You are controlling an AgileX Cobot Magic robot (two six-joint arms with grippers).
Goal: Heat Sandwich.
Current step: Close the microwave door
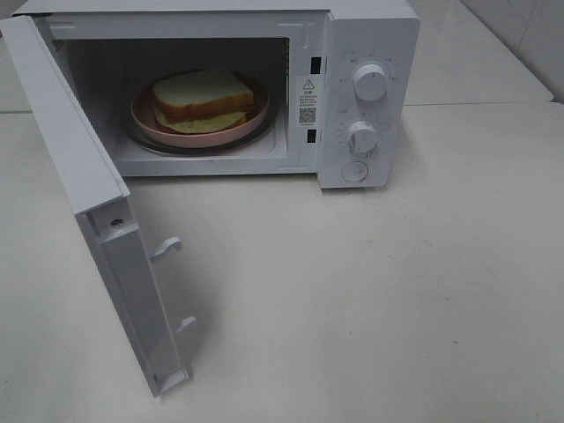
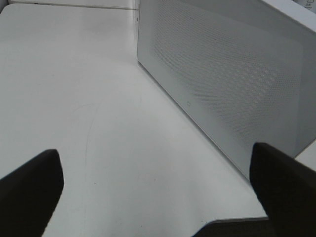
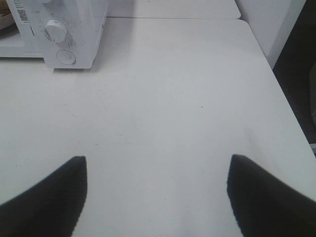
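Note:
The sandwich [image 1: 201, 99] of white bread with brown crust lies on a round pink plate [image 1: 257, 117] inside the white microwave [image 1: 366, 53]. The microwave door [image 1: 92, 203] stands swung wide open toward the front left. Neither arm shows in the exterior high view. In the left wrist view my left gripper [image 2: 158, 182] is open and empty, just outside the door's perforated outer face [image 2: 232, 84]. In the right wrist view my right gripper [image 3: 157, 190] is open and empty over bare table, well back from the microwave's control panel [image 3: 61, 34].
The microwave has two white knobs [image 1: 371, 81] and a round button on its right panel. The white table [image 1: 370, 291] has its right edge [image 3: 281, 89] near a wall, and a seam runs behind the microwave.

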